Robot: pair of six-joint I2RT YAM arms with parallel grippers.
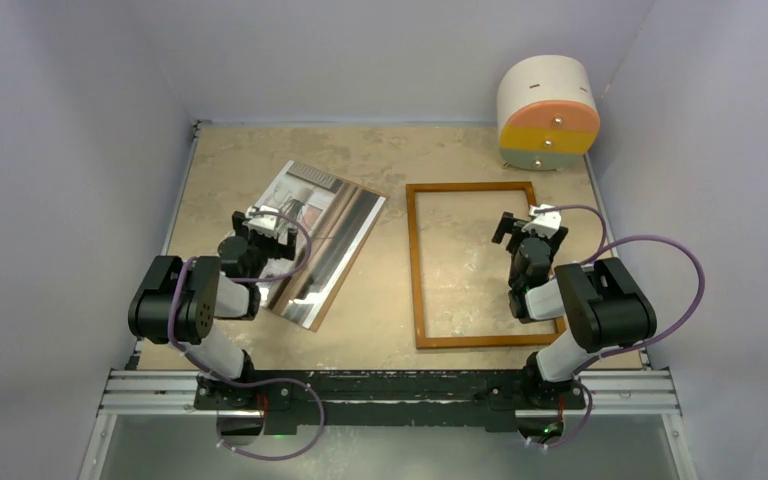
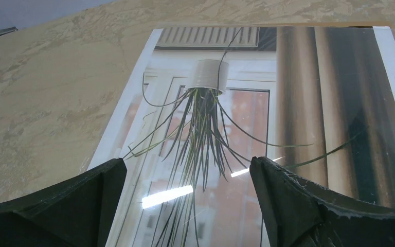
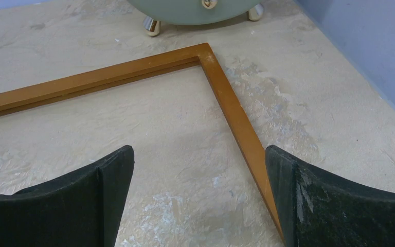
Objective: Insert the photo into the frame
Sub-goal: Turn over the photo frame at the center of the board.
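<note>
The photo (image 1: 332, 240), a glossy print of a window, curtains and a hanging plant, lies tilted on the table's left half; the left wrist view shows it close up (image 2: 267, 113). My left gripper (image 1: 268, 222) is open and hovers over the photo's left part, holding nothing. The frame (image 1: 415, 262), an orange-brown wooden rectangle, lies flat on the right half with the table showing through it. My right gripper (image 1: 530, 226) is open and empty above the frame's right rail (image 3: 236, 118), its fingers astride that rail.
A round cream drawer cabinet (image 1: 548, 112) with orange, yellow and grey fronts stands at the back right corner; its feet show in the right wrist view (image 3: 151, 24). Grey walls close in the table on three sides. The arms' mounting rail (image 1: 390, 390) runs along the near edge.
</note>
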